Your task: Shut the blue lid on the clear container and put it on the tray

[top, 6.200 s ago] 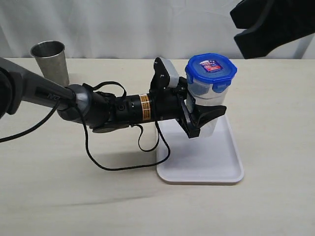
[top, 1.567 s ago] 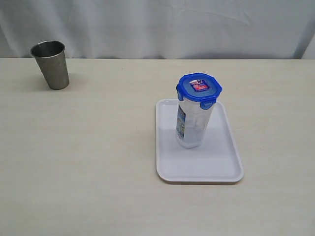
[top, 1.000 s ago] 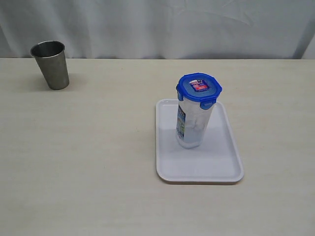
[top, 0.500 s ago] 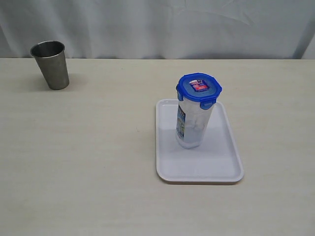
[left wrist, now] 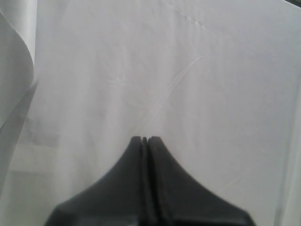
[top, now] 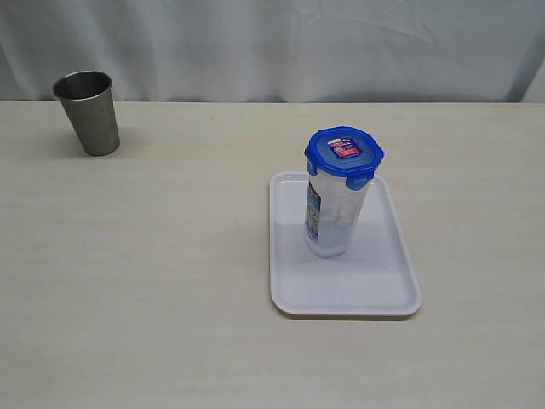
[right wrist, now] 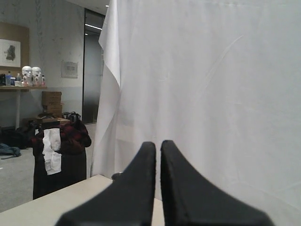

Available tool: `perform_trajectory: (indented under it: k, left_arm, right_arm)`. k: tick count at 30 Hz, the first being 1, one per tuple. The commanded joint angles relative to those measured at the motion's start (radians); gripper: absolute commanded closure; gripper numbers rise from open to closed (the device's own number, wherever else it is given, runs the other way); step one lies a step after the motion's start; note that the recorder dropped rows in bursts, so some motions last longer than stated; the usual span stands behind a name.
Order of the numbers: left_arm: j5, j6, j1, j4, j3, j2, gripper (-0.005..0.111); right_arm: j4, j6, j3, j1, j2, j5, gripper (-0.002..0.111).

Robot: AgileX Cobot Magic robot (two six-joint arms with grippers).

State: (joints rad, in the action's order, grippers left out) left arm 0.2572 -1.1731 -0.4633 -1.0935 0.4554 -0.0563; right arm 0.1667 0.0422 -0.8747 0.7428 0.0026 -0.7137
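- Well apart from both claws, what stands on the tray (top: 375, 290)?
- Clear container (top: 334, 217), upright, blue lid (top: 344, 153) seated on top; out of both wrist views.
- And the claws?
- Left gripper (left wrist: 145, 140) and right gripper (right wrist: 158, 143) clenched, empty; facing white curtain (left wrist: 211, 70).
- Handling?
- Probably light, stiff, slippery; grip mid-body, below the flaps.

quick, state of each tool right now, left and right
Left tool: closed, holding nothing.
Right tool: closed, holding nothing.
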Motion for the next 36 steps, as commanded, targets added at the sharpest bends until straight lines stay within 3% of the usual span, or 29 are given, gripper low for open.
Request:
perform_trajectory:
  k: [1, 5, 11, 17, 19, 25, 36]
  left_arm:
    - [0.007, -0.006, 0.003, 0.044, -0.006, 0.003, 0.107]
    - [0.037, 0.081, 0.003, 0.185, -0.006, 0.003, 0.107]
    - [0.130, 0.621, 0.011, 0.540, -0.006, 0.003, 0.107]
    - [0.064, 1.298, 0.136, 1.056, -0.042, 0.003, 0.107]
    - [-0.002, 1.446, 0.200, 1.231, -0.079, 0.005, 0.107]
    - [-0.059, 1.454, 0.318, 1.293, -0.165, 0.007, 0.107]
    - [-0.153, 1.373, 0.348, 1.270, -0.357, 0.056, 0.107]
  right_arm:
    - [-0.003, 0.004, 0.003, 0.002, -0.003, -0.001, 0.104]
    - [-0.003, 0.004, 0.003, 0.002, -0.003, -0.001, 0.104]
    - [-0.003, 0.004, 0.003, 0.002, -0.003, -0.001, 0.104]
    - [-0.003, 0.004, 0.003, 0.002, -0.003, -0.001, 0.104]
    - [-0.003, 0.004, 0.003, 0.002, -0.003, -0.001, 0.104]
    - [-0.003, 0.004, 0.003, 0.002, -0.003, -0.001, 0.104]
    - [-0.003, 0.004, 0.003, 0.002, -0.003, 0.001, 0.104]
